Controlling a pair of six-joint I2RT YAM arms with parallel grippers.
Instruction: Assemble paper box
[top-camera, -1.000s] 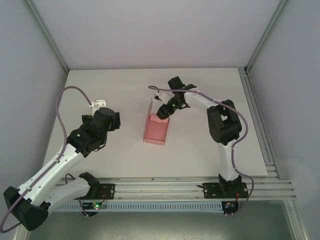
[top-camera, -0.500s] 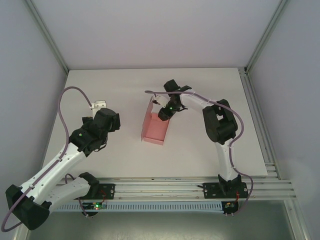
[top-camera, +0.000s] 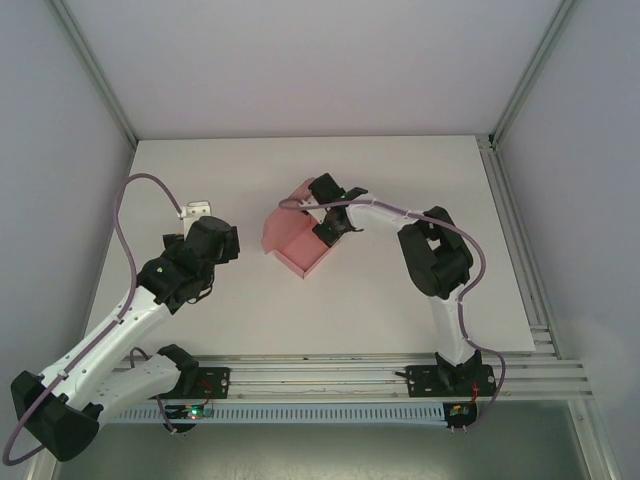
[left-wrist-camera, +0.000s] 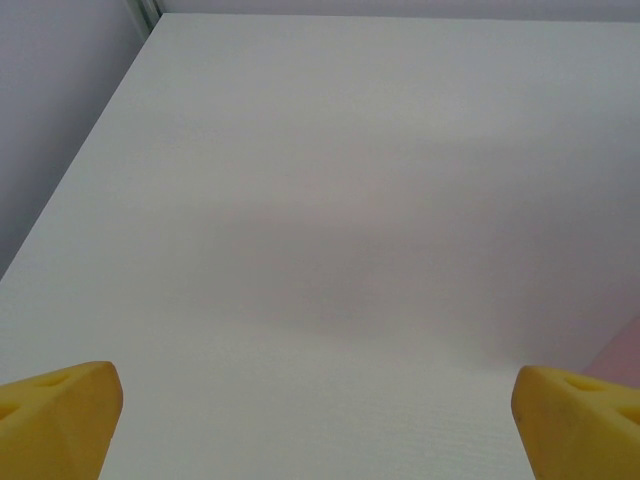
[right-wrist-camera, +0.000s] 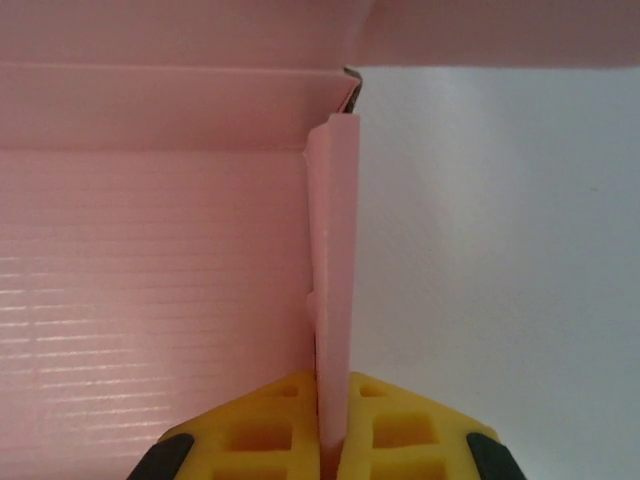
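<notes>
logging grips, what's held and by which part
The right gripper pinches the paper box by its upright side flap; the left gripper holds nothing.

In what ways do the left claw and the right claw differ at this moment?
The left claw stands wide open; the right claw is shut on a wall of the paper box. The left claw hangs over the table, apart from the box; the right claw is at it. Both have yellow fingers.
</notes>
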